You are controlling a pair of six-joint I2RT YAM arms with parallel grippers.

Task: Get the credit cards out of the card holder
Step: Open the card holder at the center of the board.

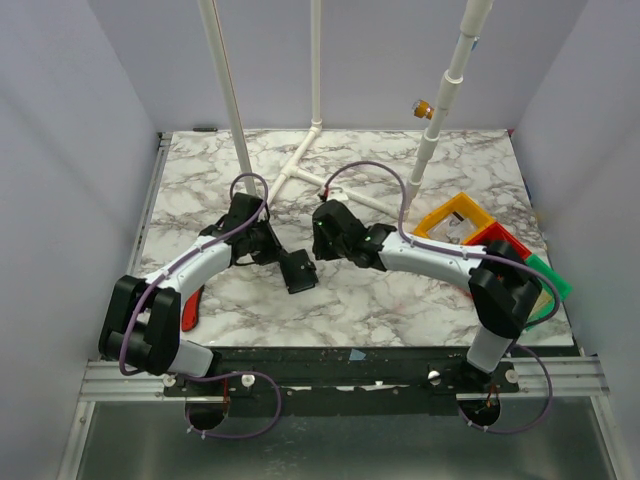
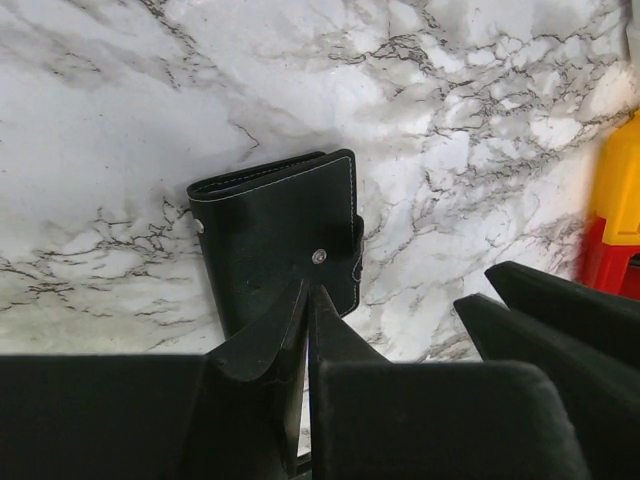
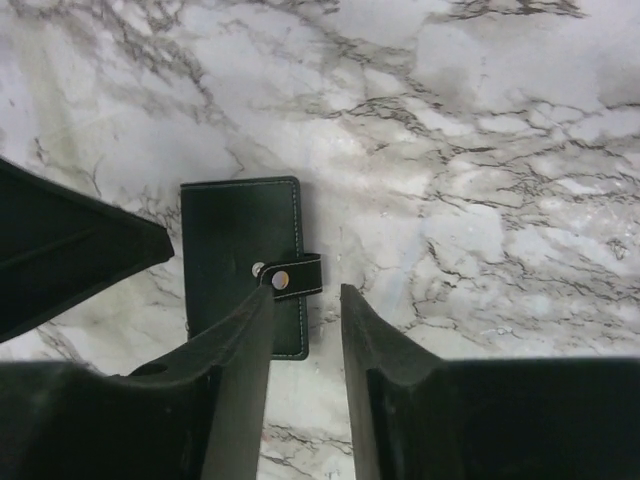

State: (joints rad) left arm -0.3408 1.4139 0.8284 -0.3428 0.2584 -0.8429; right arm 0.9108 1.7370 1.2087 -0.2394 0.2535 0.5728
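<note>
White walls box in a marble-patterned desk [image 1: 400, 300], with a white pipe frame [image 1: 300, 165] standing toward its far edge. The card holder [image 1: 300, 270] lies flat near the middle of the desk, somewhat toward the near edge. It is closed, with its tab [image 3: 297, 277] unsnapped. The credit cards are not in view and are presumably inside.

The left hand [image 2: 308, 300] has its fingers together with barely a slit between them. The tips are at the holder's face just by the snap [image 2: 318, 257], and I cannot tell whether they pinch anything. The right hand [image 3: 305, 300] has its fingers apart. One fingertip is at the tab and the other is over bare marble beside the holder's edge.

The main risk, as I judge it, is the holder sliding or spinning on the smooth desk. If the right hand tugs at the tab while the left tips only rest on the leather, the whole holder will likely lift or drag and stay shut. The tab is thin and low, so the fingers could also close on air or scrape off it. A second risk is the two hands themselves. They work very close over one small thing and could knock each other.

Yellow [image 1: 455, 215], red [image 1: 495, 238] and green [image 1: 545, 275] bins sit by the right edge, well apart from the holder. A red object [image 1: 190, 310] lies near the near-left corner beside the left arm. None of these stands in the way.
</note>
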